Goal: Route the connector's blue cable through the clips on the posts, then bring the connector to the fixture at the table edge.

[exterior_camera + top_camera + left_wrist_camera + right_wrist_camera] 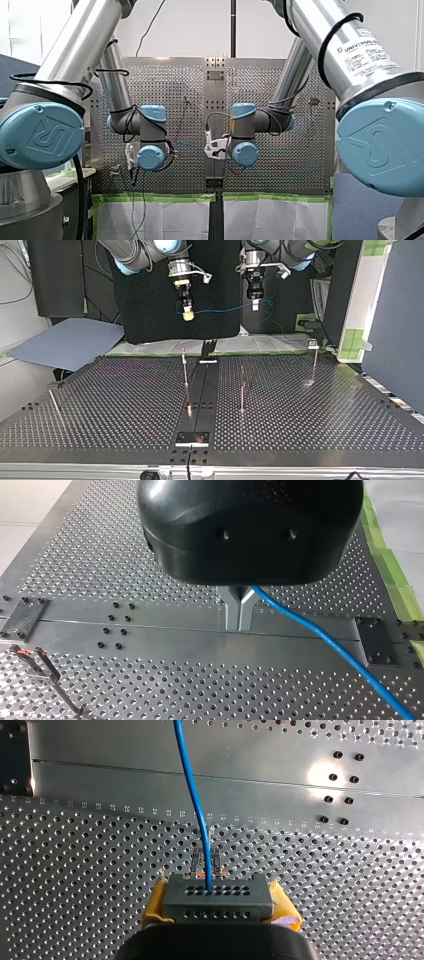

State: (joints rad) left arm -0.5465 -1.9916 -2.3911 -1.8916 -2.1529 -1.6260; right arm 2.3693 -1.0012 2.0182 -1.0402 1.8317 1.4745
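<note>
Fingers shut: holds seemingly light, stiff connector by its sides in right gripper, pinches limp cable in left gripper.

Table: perforated metal, with glare spots.
Wall: white, beyond the table in the front view.
Tape: green, along the table's edge.
Sheet: white, just past the table's taped edge.
Panel: grey-blue, flat, off the table's corner.
Cloth: black, beyond the table.

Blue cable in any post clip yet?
No: the blue cable hangs between my right pincer and my left pincer, away from the posts.
</note>
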